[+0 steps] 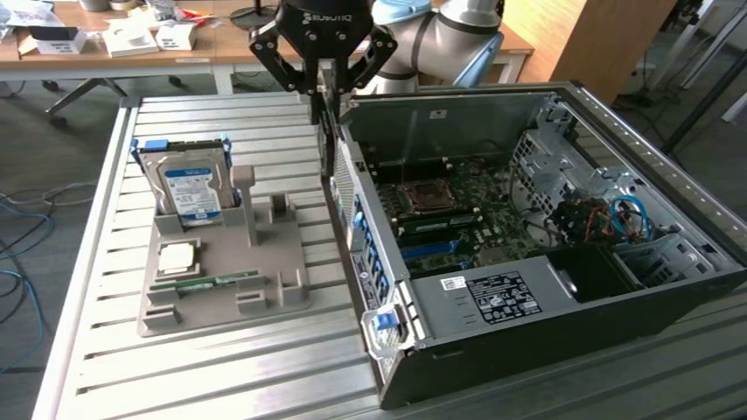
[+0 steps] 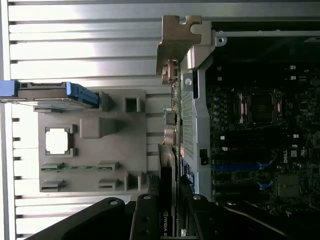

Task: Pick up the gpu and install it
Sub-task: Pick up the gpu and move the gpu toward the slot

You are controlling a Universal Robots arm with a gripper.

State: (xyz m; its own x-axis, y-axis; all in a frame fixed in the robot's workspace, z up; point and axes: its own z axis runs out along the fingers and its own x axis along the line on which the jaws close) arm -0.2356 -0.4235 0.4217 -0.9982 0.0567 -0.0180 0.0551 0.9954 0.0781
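- gpu (image 2: 166, 175) pinched between fingers (image 2: 146, 220), thin card edge-on, clear of desk (image 1: 210, 376).
- gripper (image 1: 329, 87) at upper centre of exterior frame, pointing straight down, over near wall of open computer case (image 1: 491, 306).
- Key relation: card not yet over motherboard (image 1: 467, 201). Blue slots (image 1: 438, 249) lie toward centre-right of frame and lower.
- Card's long edge runs along case wall, seemingly crosswise to slots.
- Grey fixture (image 1: 280, 289) with hard drive (image 1: 192, 188) at centre-left.
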